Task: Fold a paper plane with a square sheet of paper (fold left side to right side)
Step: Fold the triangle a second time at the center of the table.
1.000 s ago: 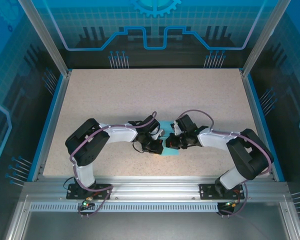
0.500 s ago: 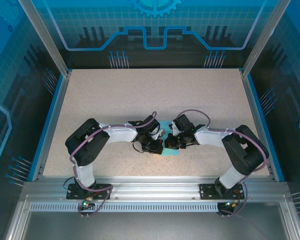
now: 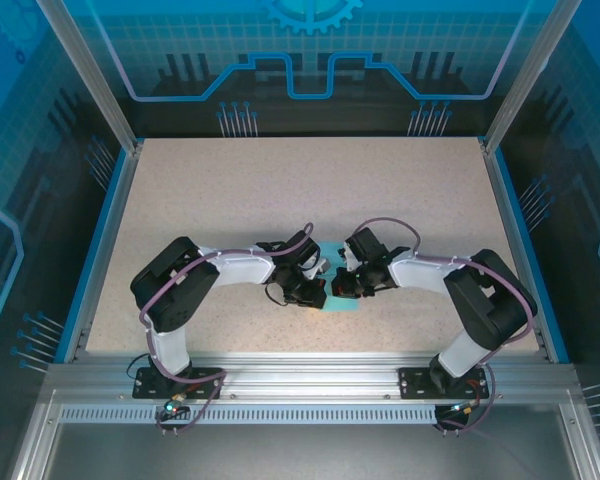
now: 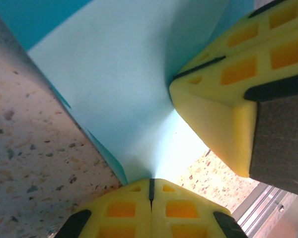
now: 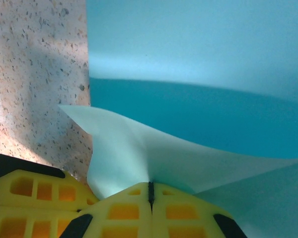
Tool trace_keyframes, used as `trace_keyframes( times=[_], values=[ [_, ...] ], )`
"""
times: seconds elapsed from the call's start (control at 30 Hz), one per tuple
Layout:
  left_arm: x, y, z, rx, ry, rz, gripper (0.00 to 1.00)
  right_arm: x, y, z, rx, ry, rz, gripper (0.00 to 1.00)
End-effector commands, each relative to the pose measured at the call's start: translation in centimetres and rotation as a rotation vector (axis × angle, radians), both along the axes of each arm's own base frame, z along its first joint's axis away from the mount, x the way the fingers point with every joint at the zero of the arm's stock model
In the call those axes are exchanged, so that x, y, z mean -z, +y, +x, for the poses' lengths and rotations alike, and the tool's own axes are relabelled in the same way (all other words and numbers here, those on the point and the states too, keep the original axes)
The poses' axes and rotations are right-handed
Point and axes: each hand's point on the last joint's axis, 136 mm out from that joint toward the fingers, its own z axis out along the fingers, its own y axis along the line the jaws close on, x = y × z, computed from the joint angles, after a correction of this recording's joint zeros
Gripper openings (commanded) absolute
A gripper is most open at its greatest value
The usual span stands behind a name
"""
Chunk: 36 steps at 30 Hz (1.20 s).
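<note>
Lower centre of the top view: the square sheet of paper lies on the table between the two wrists. The left gripper is clamped on a lifted edge of the sheet. The right gripper is pinched shut on a raised flap close beside it. Judged step: mid-fold, left side over to right; the next move calls for carrying the pinched edge across to meet the opposite edge squarely before any crease is pressed.

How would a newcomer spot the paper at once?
On the speckled beige table, look near the middle of the front edge. The square sheet of paper sits there, pinched by the left pincer and the right pincer. Thin and light blue, it stands out from the yellow fingers holding it.
</note>
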Motion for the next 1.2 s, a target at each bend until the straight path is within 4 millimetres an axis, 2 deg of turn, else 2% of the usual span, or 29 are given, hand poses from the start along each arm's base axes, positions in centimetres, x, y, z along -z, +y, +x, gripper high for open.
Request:
trace_keyframes(
  times=[0.0, 0.43, 0.8, 1.17],
  values=[
    [2.6, 1.9, -1.3, -0.001, 0.054, 0.113, 0.04, 0.8, -1.5, 0.9, 0.006, 0.0, -0.073, 0.0],
    [2.9, 2.0, -1.4, 0.0, 0.061, 0.12, 0.04, 0.6, -3.0, 2.9, 0.022, 0.002, -0.072, 0.0],
    [2.8, 2.0, -1.4, 0.001, 0.061, 0.122, 0.04, 0.5, -5.3, 4.0, 0.056, 0.002, -0.075, 0.0],
    [2.8, 2.0, -1.4, 0.001, 0.059, 0.12, 0.04, 0.5, -7.6, 6.2, 0.099, 0.004, -0.069, 0.0]
  ],
)
